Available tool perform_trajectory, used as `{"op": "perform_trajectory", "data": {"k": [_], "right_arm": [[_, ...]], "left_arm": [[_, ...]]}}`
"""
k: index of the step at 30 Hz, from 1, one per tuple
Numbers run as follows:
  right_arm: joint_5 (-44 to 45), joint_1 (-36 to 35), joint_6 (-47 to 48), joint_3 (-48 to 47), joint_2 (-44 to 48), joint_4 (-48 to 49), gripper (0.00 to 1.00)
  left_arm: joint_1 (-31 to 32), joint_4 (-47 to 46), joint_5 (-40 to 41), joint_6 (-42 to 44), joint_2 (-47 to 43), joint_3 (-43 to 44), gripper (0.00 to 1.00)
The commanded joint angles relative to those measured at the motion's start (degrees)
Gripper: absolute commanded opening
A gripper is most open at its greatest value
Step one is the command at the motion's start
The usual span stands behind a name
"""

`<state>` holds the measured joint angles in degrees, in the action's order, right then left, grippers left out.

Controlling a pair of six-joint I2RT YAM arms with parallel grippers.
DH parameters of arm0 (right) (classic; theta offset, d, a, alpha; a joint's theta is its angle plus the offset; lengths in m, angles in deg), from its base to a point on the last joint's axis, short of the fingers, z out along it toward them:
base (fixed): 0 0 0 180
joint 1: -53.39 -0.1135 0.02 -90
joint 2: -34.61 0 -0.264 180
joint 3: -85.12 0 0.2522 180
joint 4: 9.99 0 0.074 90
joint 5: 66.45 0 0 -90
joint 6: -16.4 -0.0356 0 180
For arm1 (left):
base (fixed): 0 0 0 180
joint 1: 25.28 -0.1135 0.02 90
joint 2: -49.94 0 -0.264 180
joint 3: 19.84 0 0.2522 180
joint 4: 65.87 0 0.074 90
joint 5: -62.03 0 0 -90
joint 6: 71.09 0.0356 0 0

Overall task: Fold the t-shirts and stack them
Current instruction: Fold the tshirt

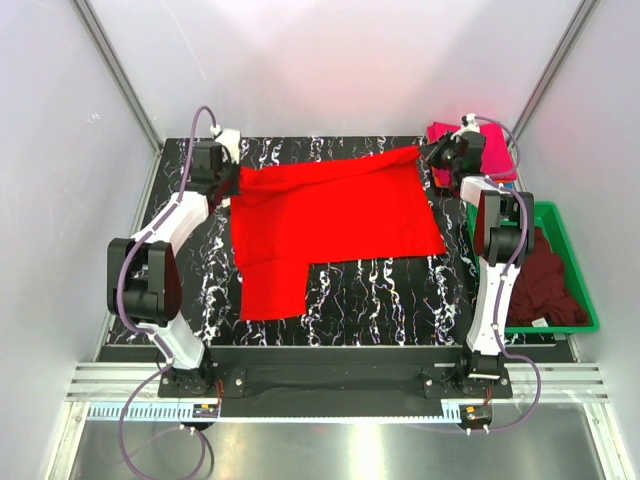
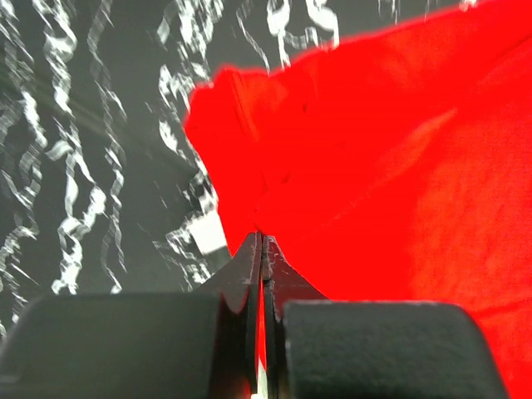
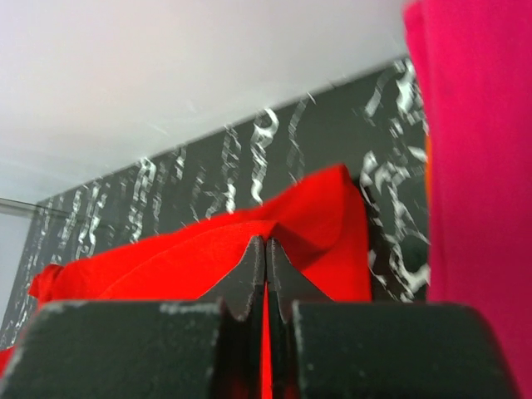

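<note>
The bright red t-shirt (image 1: 330, 220) lies spread on the black marbled table (image 1: 380, 290), partly folded, one flap hanging toward the near edge. My left gripper (image 1: 232, 185) is shut on its far left corner; in the left wrist view the jaws (image 2: 262, 241) pinch red cloth (image 2: 374, 166). My right gripper (image 1: 430, 155) is shut on the far right corner, lifted a little; the right wrist view shows its jaws (image 3: 266, 245) pinching the red cloth (image 3: 208, 245). A folded magenta-pink t-shirt (image 1: 495, 150) lies at the far right. The dark maroon t-shirt (image 1: 545, 280) is crumpled in the bin.
A green plastic bin (image 1: 560, 215) stands at the right table edge beside the right arm. White enclosure walls and a metal frame surround the table. The pink shirt (image 3: 482, 166) hangs close on the right in the right wrist view.
</note>
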<state>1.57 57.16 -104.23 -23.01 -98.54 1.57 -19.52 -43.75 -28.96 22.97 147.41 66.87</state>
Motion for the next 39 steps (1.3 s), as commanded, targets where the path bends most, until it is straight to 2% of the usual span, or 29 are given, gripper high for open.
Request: {"op": "perform_trajectory", "data": {"k": [1,7,13,17,19,23,24,27,31,34,39], "right_arm": [[2.02,0.97,1.19,0.85,2.89,-2.64,0.00],[1.59,0.98,0.49,0.94,2.36,-5.28,0.01],[2.29,0.98,0.31,1.20,3.50,-8.09,0.14],[2.82,0.97,-0.39,2.52,5.87,-10.03,0.20],[2.82,0.98,-0.83,3.31,7.45,-11.08,0.28],[3.60,0.98,0.30,2.61,9.83,-16.77,0.33],[3.96,0.98,0.57,1.83,10.09,-17.93,0.33],[4.05,0.89,1.10,0.68,10.36,-20.82,0.34],[2.47,0.80,1.80,-6.95,6.16,-29.17,0.34],[0.63,0.80,2.24,-12.58,2.12,-35.50,0.31],[1.41,0.62,3.30,-15.49,-2.37,-37.45,0.28]], "left_arm": [[0.04,-0.01,-2.34,-0.54,-2.72,-1.58,0.00],[0.57,2.35,-4.63,-1.42,-2.11,-2.55,0.00],[1.18,6.13,-5.42,-2.12,-2.11,-2.90,0.01],[2.50,7.72,-3.15,-3.96,-4.04,-5.09,0.18],[2.59,8.25,-2.44,-3.97,-5.27,-5.88,0.22],[2.50,8.69,0.46,-7.47,-7.47,-6.33,0.27],[2.50,7.99,2.99,-8.09,-7.56,-5.80,0.32],[2.41,8.86,5.47,-10.29,-5.02,-2.38,0.34],[2.33,13.34,7.14,-11.87,2.18,7.18,0.35],[0.92,15.80,9.17,-14.42,7.72,10.71,0.35],[-1.10,23.96,11.19,-19.17,16.76,20.38,0.36]]}}
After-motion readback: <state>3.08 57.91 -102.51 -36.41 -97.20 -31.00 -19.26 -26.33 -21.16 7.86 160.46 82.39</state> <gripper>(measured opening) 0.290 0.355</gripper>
